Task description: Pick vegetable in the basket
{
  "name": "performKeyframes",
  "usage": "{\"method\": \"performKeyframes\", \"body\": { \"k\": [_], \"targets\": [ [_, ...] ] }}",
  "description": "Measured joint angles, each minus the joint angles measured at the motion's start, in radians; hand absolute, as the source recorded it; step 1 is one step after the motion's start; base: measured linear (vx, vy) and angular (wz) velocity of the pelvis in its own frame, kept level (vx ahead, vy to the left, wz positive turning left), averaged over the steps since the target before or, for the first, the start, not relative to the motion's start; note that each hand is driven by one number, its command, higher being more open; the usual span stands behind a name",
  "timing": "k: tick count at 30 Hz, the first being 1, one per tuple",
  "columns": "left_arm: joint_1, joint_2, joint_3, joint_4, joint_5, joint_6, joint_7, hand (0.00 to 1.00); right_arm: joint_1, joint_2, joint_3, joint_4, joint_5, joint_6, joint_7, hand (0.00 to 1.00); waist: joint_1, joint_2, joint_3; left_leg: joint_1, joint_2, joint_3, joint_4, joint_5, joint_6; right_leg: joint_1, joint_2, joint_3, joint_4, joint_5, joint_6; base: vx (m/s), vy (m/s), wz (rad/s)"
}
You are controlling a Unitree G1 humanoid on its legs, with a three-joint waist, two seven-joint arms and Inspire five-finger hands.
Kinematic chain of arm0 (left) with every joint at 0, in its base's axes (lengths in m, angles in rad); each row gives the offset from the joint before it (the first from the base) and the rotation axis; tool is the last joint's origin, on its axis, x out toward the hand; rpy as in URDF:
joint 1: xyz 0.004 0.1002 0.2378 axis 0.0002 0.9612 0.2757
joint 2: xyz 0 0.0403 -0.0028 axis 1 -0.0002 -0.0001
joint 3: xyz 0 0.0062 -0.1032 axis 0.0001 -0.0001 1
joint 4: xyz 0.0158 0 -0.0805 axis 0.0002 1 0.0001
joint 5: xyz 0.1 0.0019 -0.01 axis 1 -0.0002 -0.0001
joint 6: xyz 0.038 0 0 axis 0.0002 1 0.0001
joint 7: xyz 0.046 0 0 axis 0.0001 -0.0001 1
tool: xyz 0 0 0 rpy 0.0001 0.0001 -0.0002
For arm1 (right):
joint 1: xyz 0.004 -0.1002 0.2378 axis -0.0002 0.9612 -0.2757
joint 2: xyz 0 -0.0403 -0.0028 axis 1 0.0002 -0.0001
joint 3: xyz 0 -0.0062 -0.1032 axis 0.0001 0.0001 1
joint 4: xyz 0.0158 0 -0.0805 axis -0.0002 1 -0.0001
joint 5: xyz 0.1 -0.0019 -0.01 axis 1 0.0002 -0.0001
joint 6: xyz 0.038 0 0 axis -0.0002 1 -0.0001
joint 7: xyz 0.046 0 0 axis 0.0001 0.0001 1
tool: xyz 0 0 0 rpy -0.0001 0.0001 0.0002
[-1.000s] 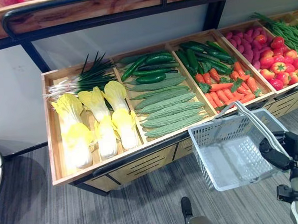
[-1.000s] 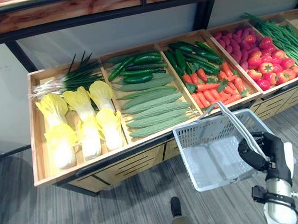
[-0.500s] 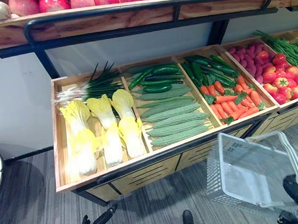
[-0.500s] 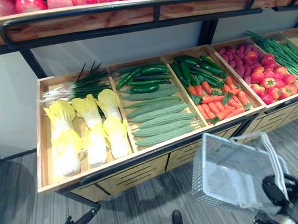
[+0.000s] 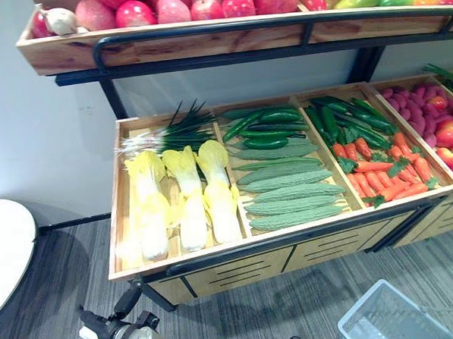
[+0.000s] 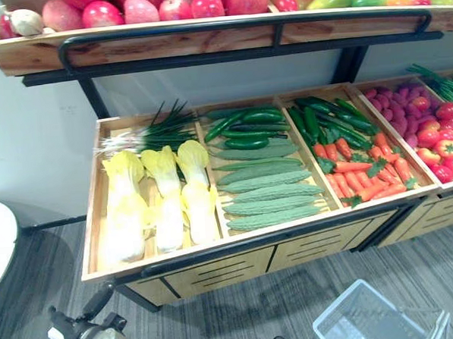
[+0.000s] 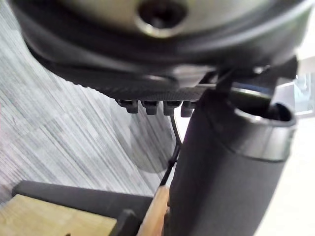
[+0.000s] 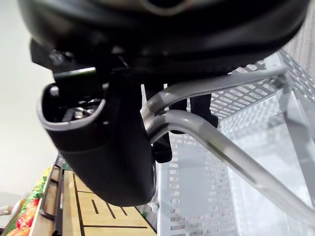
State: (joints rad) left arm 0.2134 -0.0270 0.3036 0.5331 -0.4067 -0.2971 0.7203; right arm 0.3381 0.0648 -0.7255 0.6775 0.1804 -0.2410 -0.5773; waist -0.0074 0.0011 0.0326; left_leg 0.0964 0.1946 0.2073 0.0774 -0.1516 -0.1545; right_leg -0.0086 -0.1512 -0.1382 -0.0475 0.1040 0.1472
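Closest to me, my right hand (image 8: 110,147) has its fingers curled round the two grey handles (image 8: 224,147) of the mesh basket (image 5: 390,319), which hangs low at my right over the grey floor (image 5: 52,315). My left hand (image 7: 157,69) is low on the left. I see only its fingertips (image 7: 152,106) in a row beside the thumb, and I cannot tell whether they are spread or bent.

The vegetables are all in the wooden stand (image 5: 239,266), well apart from the basket. In its left tray, pale cabbages (image 5: 186,194) lie side by side with green onions (image 5: 171,130) behind them. The next tray has ridged gourds (image 5: 292,192) in front and cucumbers (image 5: 266,129) at the back. Then come carrots (image 5: 383,176) with long dark green vegetables (image 5: 353,121) beyond, then tomatoes (image 6: 442,147) far right.

Above, the top shelf (image 5: 167,43) carries red apples (image 5: 203,4).
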Motion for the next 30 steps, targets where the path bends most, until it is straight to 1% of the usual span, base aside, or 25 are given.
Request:
{"method": "performKeyframes", "body": {
  "k": [1,5,8,12,15,17,18,19,20,22,24,26,29,30],
  "targets": [
    [0.002,-0.003,0.004,0.001,-0.011,0.000,0.012,1.00,-0.004,0.001,0.000,0.009,0.000,0.000,-0.001,0.00,0.001,-0.002,0.001,0.000,-0.001,-0.003,0.000,0.000,0.000,0.002,-0.001,-0.003,0.000,-0.001,0.000,-0.01,0.005,0.15],
    [0.005,-0.020,0.086,0.042,-0.067,0.001,0.070,1.00,-0.025,0.003,0.004,0.064,0.000,0.011,0.000,0.00,0.007,-0.011,0.001,0.003,-0.002,-0.017,-0.002,-0.001,0.002,0.023,-0.008,-0.031,0.000,-0.012,0.001,0.01,0.002,0.18],
    [0.006,-0.021,0.133,0.070,-0.073,0.001,0.108,1.00,-0.041,0.003,0.004,0.085,0.000,0.026,0.001,0.00,0.011,-0.014,0.002,0.003,-0.007,-0.025,-0.006,0.000,0.002,0.027,-0.015,-0.043,0.000,-0.017,0.006,0.02,0.010,0.11],
    [-0.006,-0.020,0.178,0.067,-0.074,-0.009,0.156,1.00,-0.049,0.003,0.004,0.086,-0.001,0.028,0.011,0.00,0.028,-0.014,0.000,0.004,-0.013,-0.027,-0.007,0.000,0.002,0.029,-0.022,-0.049,0.000,-0.019,0.010,0.02,0.015,0.04],
    [-0.009,-0.018,0.238,-0.028,-0.071,-0.037,0.200,1.00,-0.054,0.003,0.004,0.086,-0.001,0.039,0.021,0.00,0.032,-0.022,-0.002,0.010,-0.013,-0.037,-0.008,0.000,0.002,0.043,-0.023,-0.063,0.000,-0.027,0.013,0.02,-0.002,0.14],
    [-0.009,-0.018,0.265,-0.160,-0.031,-0.069,0.236,1.00,-0.054,-0.009,0.004,0.113,-0.001,0.042,0.021,0.00,0.036,-0.029,-0.005,0.007,-0.014,-0.054,-0.012,-0.001,0.002,0.053,-0.022,-0.080,0.000,-0.035,0.014,0.01,-0.013,0.22],
    [-0.007,-0.017,0.271,-0.249,0.006,-0.084,0.256,1.00,-0.053,-0.017,0.004,0.124,-0.001,0.043,0.021,0.00,0.045,-0.036,-0.006,0.008,-0.014,-0.056,-0.014,-0.002,0.001,0.056,-0.022,-0.082,0.000,-0.037,0.014,0.01,-0.008,0.12],
    [-0.004,-0.015,0.272,-0.308,0.037,-0.092,0.262,1.00,-0.050,-0.022,0.003,0.124,-0.001,0.043,0.021,0.00,0.051,-0.035,-0.006,0.008,-0.015,-0.057,-0.015,-0.002,0.001,0.057,-0.021,-0.083,0.000,-0.038,0.015,0.01,-0.006,0.08],
    [-0.002,-0.011,0.271,-0.378,0.079,-0.098,0.261,1.00,-0.050,-0.029,0.003,0.124,-0.001,0.044,0.021,0.00,0.053,-0.037,-0.007,0.008,-0.020,-0.060,-0.016,-0.002,0.001,0.058,-0.019,-0.086,0.000,-0.039,0.016,0.01,-0.005,0.06],
    [-0.002,-0.010,0.269,-0.452,0.107,-0.111,0.257,1.00,-0.050,-0.037,0.003,0.124,-0.001,0.044,0.021,0.00,0.055,-0.036,-0.007,0.008,-0.022,-0.062,-0.016,-0.002,0.001,0.060,-0.021,-0.088,0.000,-0.040,0.017,0.02,0.001,0.06],
    [-0.001,-0.011,0.251,-0.543,0.133,-0.114,0.242,1.00,-0.050,-0.041,0.001,0.124,-0.001,0.044,0.021,0.00,0.055,-0.029,-0.006,0.007,-0.023,-0.066,-0.016,-0.002,0.001,0.062,-0.023,-0.095,0.000,-0.043,0.019,0.03,0.003,0.07],
    [0.008,-0.012,0.221,-0.594,0.133,-0.114,0.208,1.00,-0.050,-0.042,0.000,0.124,-0.001,0.044,0.021,0.00,0.055,-0.029,-0.004,0.007,-0.022,-0.069,-0.014,-0.005,-0.003,0.064,-0.022,-0.099,0.000,-0.044,0.019,0.02,-0.001,0.05],
    [0.028,-0.020,0.150,-0.645,0.133,-0.112,0.122,1.00,-0.051,-0.042,0.000,0.124,-0.001,0.052,0.021,0.00,0.055,-0.029,-0.003,0.005,-0.021,-0.070,-0.002,-0.014,-0.003,0.067,-0.023,-0.099,0.000,-0.045,0.020,0.00,0.000,0.00],
    [0.035,-0.020,0.108,-0.649,0.133,-0.107,0.085,1.00,-0.050,-0.042,0.000,0.124,-0.001,0.055,0.021,0.00,0.055,-0.029,-0.003,0.004,-0.022,-0.069,0.000,-0.016,0.000,0.068,-0.023,-0.098,0.000,-0.046,0.022,0.00,0.000,0.00]
  ]
}}
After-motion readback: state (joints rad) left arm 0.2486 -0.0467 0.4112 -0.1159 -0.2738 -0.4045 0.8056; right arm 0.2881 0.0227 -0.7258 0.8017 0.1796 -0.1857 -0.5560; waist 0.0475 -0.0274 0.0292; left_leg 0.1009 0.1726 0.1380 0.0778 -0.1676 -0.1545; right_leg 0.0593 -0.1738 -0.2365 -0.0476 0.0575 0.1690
